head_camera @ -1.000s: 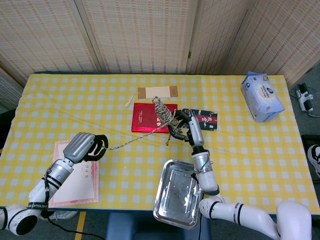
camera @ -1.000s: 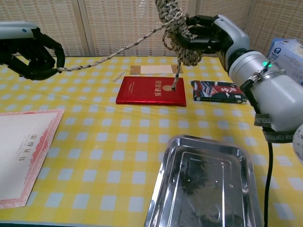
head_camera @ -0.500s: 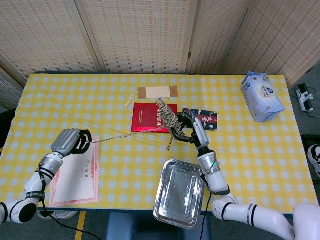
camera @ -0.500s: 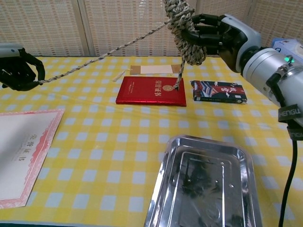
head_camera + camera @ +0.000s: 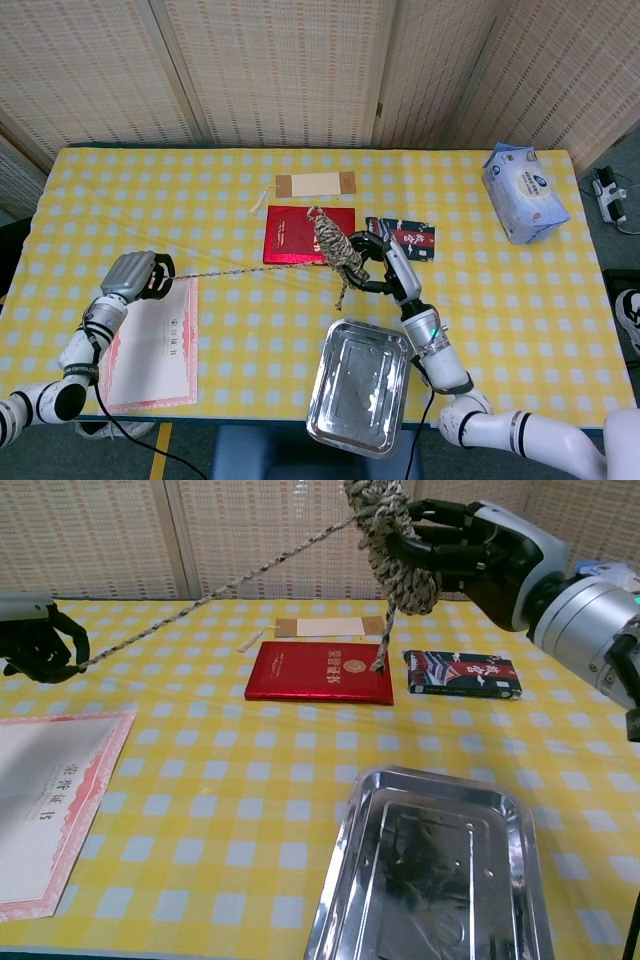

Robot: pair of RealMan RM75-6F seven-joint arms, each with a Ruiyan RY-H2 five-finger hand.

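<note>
Currently unwinding: right hand (image 5: 470, 552) grips the rope bundle (image 5: 392, 540) raised at top centre, left hand (image 5: 35, 640) at left edge pinches the rope end, line taut between; next move likely needs steady, further separation.

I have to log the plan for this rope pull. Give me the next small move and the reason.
Probably draw the left hand a little further out to its own side. It pinches the free end of the speckled braided rope, which runs taut to the coiled bundle in the right hand, held above the red booklet. Much rope remains wound in that bundle.
</note>
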